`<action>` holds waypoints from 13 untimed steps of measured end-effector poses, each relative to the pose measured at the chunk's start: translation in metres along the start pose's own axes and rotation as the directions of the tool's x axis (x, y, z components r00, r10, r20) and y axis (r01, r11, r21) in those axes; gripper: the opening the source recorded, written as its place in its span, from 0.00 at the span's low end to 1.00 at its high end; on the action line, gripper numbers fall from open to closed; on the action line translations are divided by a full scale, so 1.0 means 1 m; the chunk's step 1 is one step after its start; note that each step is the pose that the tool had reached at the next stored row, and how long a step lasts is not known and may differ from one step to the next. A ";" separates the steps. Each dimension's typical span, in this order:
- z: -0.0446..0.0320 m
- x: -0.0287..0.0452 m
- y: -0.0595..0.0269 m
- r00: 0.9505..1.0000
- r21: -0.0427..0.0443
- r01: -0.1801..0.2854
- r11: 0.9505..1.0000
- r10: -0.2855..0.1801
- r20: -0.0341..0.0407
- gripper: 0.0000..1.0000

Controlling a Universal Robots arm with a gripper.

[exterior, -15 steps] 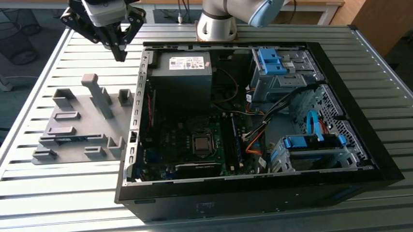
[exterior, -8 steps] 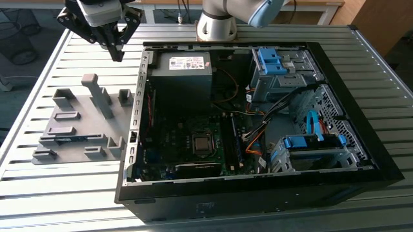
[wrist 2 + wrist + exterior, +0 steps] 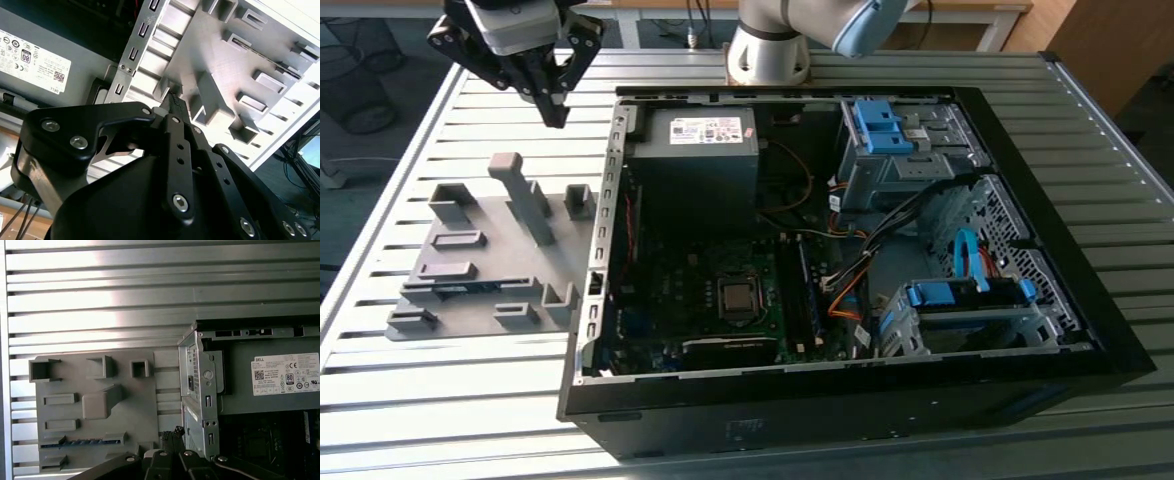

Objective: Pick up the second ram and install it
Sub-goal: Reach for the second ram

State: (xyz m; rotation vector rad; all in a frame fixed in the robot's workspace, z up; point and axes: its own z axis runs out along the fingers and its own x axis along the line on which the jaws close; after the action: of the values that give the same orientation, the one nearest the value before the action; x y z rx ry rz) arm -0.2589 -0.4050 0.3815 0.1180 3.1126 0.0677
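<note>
The second ram [image 3: 459, 288] is a thin blue-green stick standing on edge in a slot of the grey fixture plate [image 3: 494, 225], at the exterior view's left beside the open computer case [image 3: 854, 400]. In the first wrist view the ram [image 3: 80, 442] shows as a blue-green strip low on the plate [image 3: 140, 405]. My gripper [image 3: 556, 112] hangs above the table behind the plate's far end, well away from the ram. Its fingers point down, shut, with nothing between them. Both wrist views show the gripper [image 3: 173, 100] [image 3: 172, 433] with its tips together.
The case lies on its side on a slatted metal table [image 3: 400, 400]. Inside are the power supply [image 3: 700, 135], the motherboard with long memory slots [image 3: 803, 295], loose cables [image 3: 854, 270] and blue drive cages [image 3: 881, 125]. Several grey blocks, one tall post [image 3: 520, 195], rise from the plate.
</note>
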 end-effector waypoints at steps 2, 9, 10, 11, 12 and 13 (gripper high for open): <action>-0.0001 0.0018 -0.0001 1.000 0.000 0.000 1.000 0.000 0.000 0.11; -0.0002 0.0080 -0.0006 1.000 0.000 0.000 1.000 0.000 0.000 0.11; -0.0003 0.0088 -0.0007 1.000 0.000 0.000 1.000 0.000 0.000 0.11; -0.0003 0.0098 -0.0007 1.000 0.000 0.000 1.000 0.000 0.000 0.11; -0.0003 0.0108 -0.0008 1.000 0.000 0.000 1.000 0.000 0.000 0.11; -0.0003 0.0118 -0.0009 1.000 0.000 0.000 1.000 0.000 0.000 0.11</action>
State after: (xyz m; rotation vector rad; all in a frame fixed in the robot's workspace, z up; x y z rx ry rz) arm -0.2708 -0.4050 0.3815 0.1180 3.1126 0.0676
